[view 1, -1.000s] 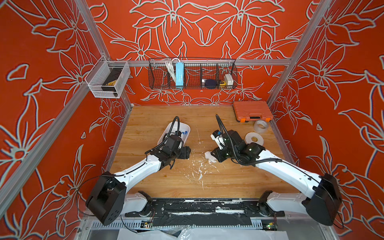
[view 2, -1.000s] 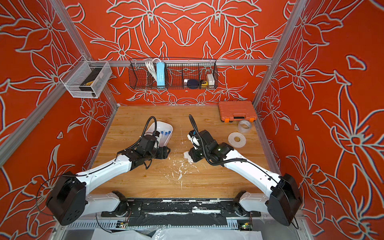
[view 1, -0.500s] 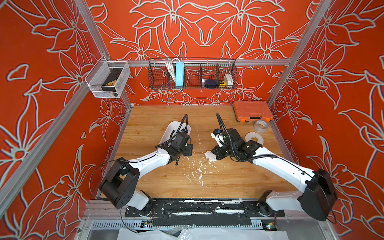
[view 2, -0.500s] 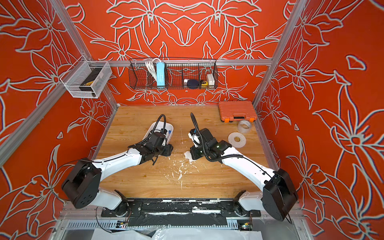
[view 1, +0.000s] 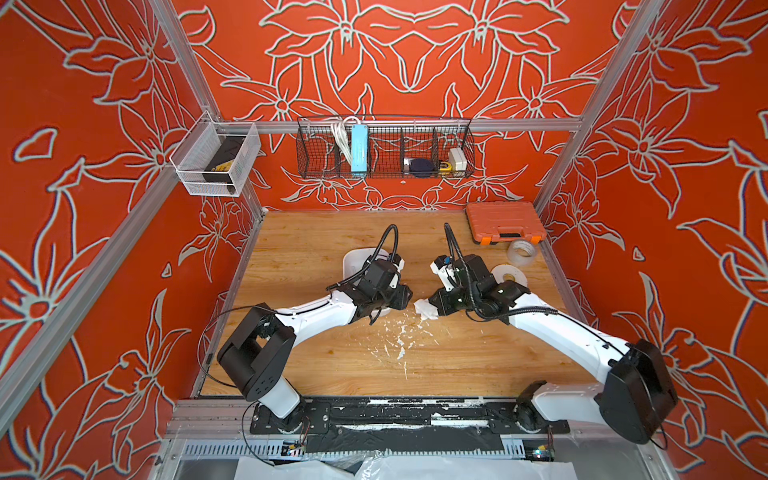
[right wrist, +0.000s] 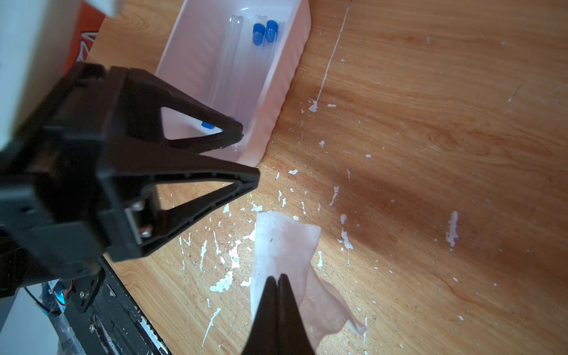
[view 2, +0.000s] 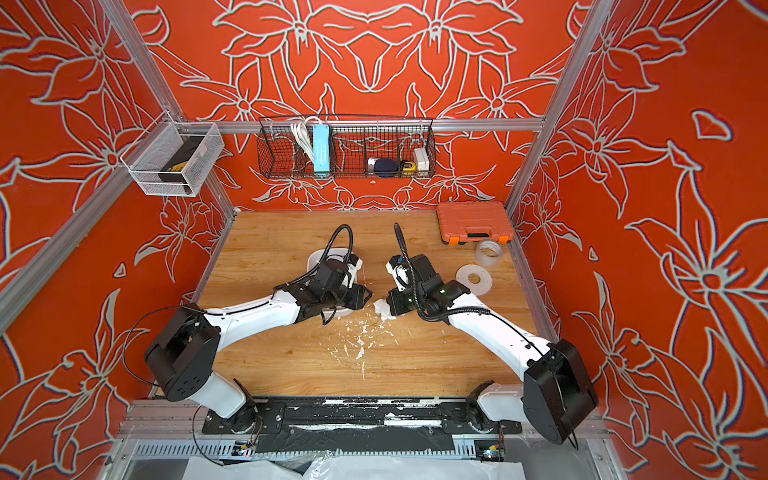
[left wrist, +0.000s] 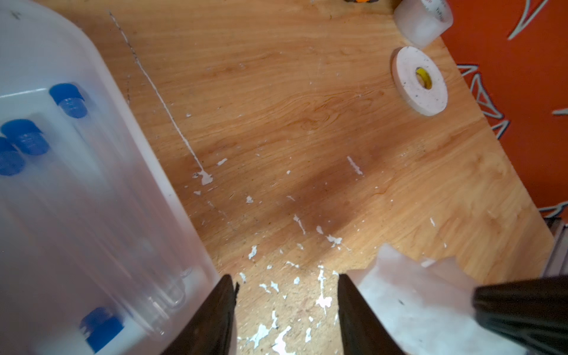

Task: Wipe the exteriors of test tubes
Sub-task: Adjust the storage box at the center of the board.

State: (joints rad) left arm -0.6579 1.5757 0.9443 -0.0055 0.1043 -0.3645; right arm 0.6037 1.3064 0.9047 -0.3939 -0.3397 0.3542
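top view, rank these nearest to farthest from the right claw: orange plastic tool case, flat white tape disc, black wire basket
In a top view, from the right claw, shut on a crumpled white tissue:
1. Flat white tape disc, just to its right.
2. Orange plastic tool case, back right corner.
3. Black wire basket, hung high at the back.

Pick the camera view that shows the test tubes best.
Right wrist view: the test tubes lie sharp in the tray, bodies and blue caps clear. The left wrist view shows them close but blurred and cropped. In both top views the left arm covers them; only the tray's far end shows.
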